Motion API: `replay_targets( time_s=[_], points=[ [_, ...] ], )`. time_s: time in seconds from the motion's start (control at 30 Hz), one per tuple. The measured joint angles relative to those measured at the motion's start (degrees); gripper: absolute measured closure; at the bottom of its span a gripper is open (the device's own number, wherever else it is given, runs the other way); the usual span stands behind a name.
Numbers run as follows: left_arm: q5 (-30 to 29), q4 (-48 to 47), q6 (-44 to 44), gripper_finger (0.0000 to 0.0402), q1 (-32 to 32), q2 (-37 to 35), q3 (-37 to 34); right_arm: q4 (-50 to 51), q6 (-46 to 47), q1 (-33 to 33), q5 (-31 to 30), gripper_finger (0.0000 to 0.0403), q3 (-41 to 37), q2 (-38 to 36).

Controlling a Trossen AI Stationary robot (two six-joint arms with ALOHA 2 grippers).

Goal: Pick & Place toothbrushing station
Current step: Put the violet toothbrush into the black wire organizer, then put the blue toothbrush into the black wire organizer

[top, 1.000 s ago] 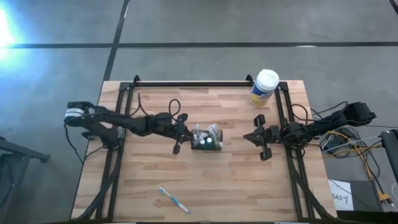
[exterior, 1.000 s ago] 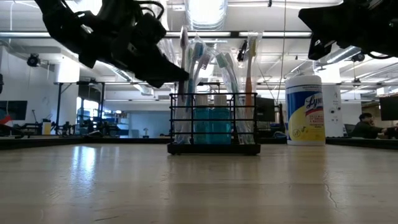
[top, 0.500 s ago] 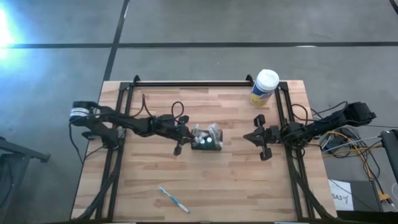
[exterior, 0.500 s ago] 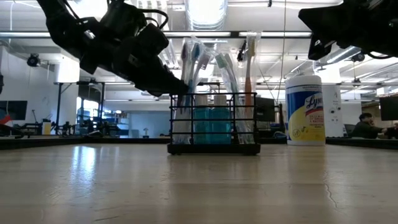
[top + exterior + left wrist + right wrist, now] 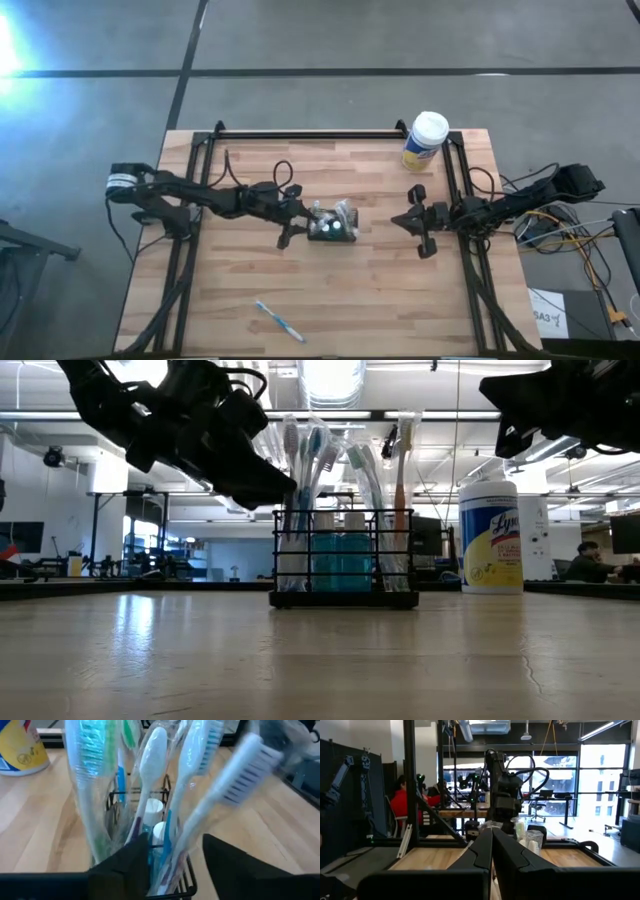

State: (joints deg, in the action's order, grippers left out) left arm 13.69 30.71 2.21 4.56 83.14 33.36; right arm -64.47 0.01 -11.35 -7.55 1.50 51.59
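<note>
At mid-bench the black toothbrushing station [image 5: 332,228] stands upright with brushes inside, the left tool [image 5: 291,226] open beside it holding nothing, the right tool [image 5: 421,222] shut and idle, so closing on brushes could tip it.

Two dark jointed arms, looped black cables, white band near left arm's base.

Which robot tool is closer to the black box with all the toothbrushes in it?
The left tool is right beside the toothbrushing station, at its left side, fingers open. The right tool waits shut, farther off to the station's right.
</note>
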Motion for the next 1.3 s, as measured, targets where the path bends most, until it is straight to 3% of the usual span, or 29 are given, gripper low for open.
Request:
replay_targets(
  time_s=[0.27, 0.57, 0.77, 1.0, 1.3],
  points=[
    [0.63, -4.28, -1.44, 0.0141, -0.02, -7.02, 1.33, 0.72, 0.0, 0.0, 0.0, 0.0394, 0.0, 0.0],
    [4.24, -24.0, -1.67, 0.0142, -0.11, -32.43, 2.09, 0.83, 0.27, 0.0, 0.0, 0.0394, 0.0, 0.24],
    [-1.07, -35.42, 0.9, 0.0215, -0.07, -50.22, -1.49, 0.72, 0.36, 0.0, 0.0, 0.0394, 0.0, 0.24],
    [-2.82, -36.11, -0.78, 0.0381, -0.05, -61.95, -10.03, 0.64, 0.46, 0.0, -0.02, 0.0394, 0.0, 0.24],
    [-3.47, -35.55, -1.09, 0.0396, -0.07, -66.03, -16.41, 0.68, 1.12, 0.0, -0.04, 0.0394, 0.0, 0.24]
  ],
)
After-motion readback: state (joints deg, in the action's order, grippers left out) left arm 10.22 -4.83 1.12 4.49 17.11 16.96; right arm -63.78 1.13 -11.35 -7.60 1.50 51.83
